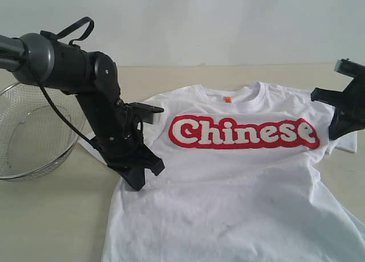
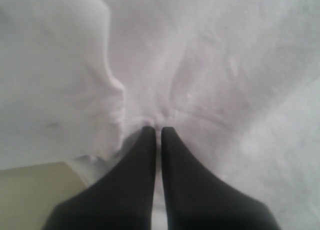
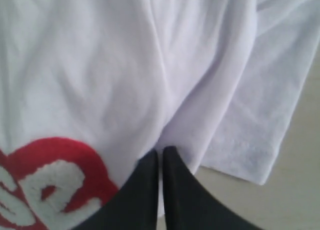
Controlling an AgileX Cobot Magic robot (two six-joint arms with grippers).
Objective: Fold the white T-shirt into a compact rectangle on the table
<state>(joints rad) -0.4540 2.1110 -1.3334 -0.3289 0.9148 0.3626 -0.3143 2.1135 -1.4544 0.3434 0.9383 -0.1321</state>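
The white T-shirt point(image 1: 239, 182) lies face up on the table point(image 1: 51, 216), its red-and-white "Chinese" lettering point(image 1: 242, 132) across the chest and an orange neck tag point(image 1: 227, 99) at the collar. My left gripper point(image 1: 138, 182) presses down at the shirt's left side below the sleeve. In the left wrist view it point(image 2: 158, 130) is shut, with a bunched pinch of white cloth point(image 2: 225, 65) between the tips. My right gripper point(image 1: 333, 134) sits at the shirt's right side by the sleeve. In the right wrist view it point(image 3: 161, 151) is shut on a fold of cloth point(image 3: 100, 65) beside the sleeve point(image 3: 260, 120).
A round wire-mesh basket point(image 1: 34, 131) stands at the left edge of the table, close behind the left arm. Bare beige tabletop shows beside the shirt point(image 2: 30, 190) and past the right sleeve point(image 3: 300, 190). A pale wall rises behind the table.
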